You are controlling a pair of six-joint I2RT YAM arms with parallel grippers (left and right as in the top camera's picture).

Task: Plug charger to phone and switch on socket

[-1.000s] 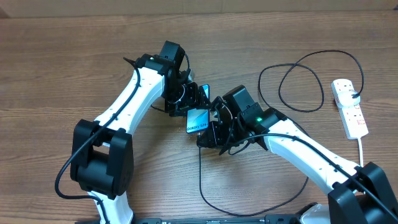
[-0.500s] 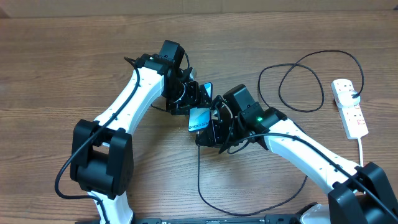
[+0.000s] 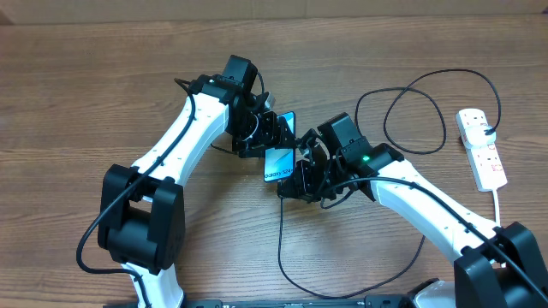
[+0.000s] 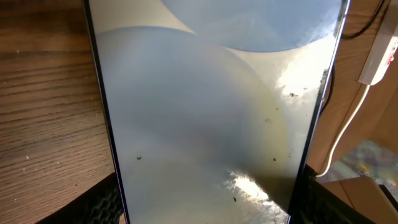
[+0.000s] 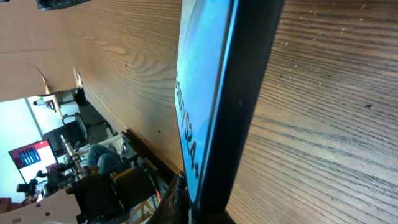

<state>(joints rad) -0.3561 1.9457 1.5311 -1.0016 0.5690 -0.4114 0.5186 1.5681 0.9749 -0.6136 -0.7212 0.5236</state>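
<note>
The phone [image 3: 277,162] is held tilted above the table centre, its blue screen with "Galaxy" lettering facing up. My left gripper [image 3: 265,141] is partly open, holding it; in the left wrist view the pale screen [image 4: 211,112] fills the frame between both finger pads [image 4: 205,208]. My right gripper [image 3: 296,178] is shut at the phone's lower end. The right wrist view shows the phone [image 5: 230,93] edge-on, reaching down to the jaws [image 5: 199,214]. The charger cable [image 3: 281,231] runs from these jaws; its connector tip is hidden. The socket [image 3: 481,147] lies far right, black plug in.
The black cable loops along the front of the table and again at the back right [image 3: 428,111] before the socket. The socket's white cord [image 3: 498,205] runs towards the front edge. The socket and cord also show in the left wrist view [image 4: 380,53].
Both grippers and the phone have shifted slightly to the right together. The cable below the right gripper has followed. Both grips are the same.
</note>
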